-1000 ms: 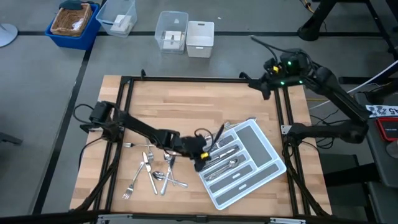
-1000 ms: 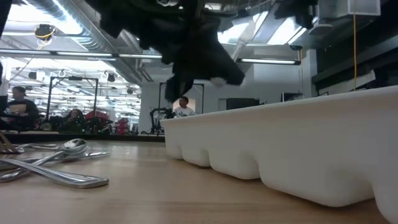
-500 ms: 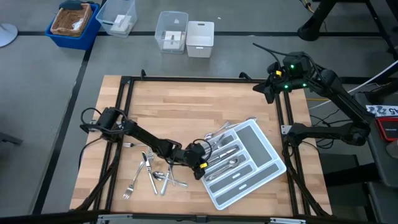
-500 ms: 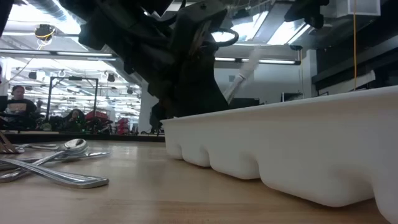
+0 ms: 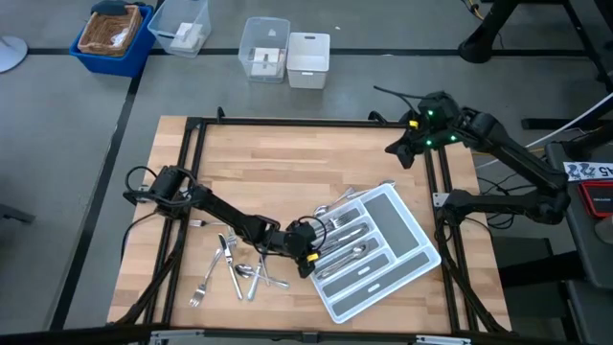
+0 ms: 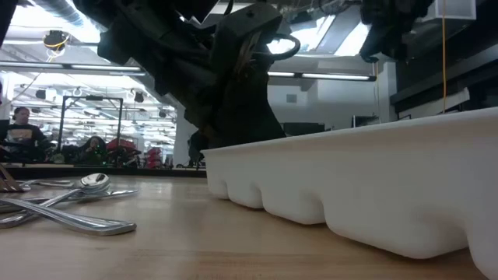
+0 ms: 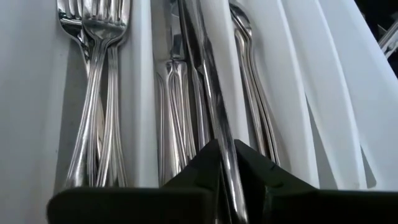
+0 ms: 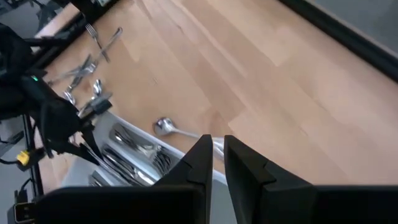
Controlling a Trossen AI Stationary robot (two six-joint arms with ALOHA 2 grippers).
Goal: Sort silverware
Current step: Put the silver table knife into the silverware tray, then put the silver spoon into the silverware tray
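The light grey tray [image 5: 395, 222] lies slantwise on the right half of the wooden table. Its slots hold forks [image 7: 93, 93], knives [image 7: 175, 99] and spoons [image 7: 252, 99]. My left gripper [image 5: 311, 251] is at the tray's near-left end, low over the knife slot, shut on a table knife [image 7: 211, 93]. Loose silverware [image 5: 235, 268] lies on the wood to its left, and more pieces [image 5: 335, 201] lie at the tray's far-left corner. My right gripper [image 5: 397, 153] hangs high over the table's far right, slightly open, with nothing between its fingers [image 8: 205, 155]. My left gripper pinches the knife near its near end [image 7: 222, 146] between its two fingers. The fingers slant down from the table's left, and the knife runs straight out from between them. The rest of the knife lies in the tray's slot on top of the other knives.
Black frame rails [image 5: 192, 172] run along the table's edges. Two clear boxes [image 5: 265, 48], a white box [image 5: 308, 59] and a blue bin [image 5: 113, 36] stand beyond the far edge. The wood between the far rail and the tray is bare [image 5: 287, 163]. People show in the room behind [image 6: 19, 128].
My left gripper has sunk toward the tray's near-left end. The knife, which stuck up slanting above the tray, now lies flat in its slot. My right gripper has come down a little and shifted slightly toward the table's left.
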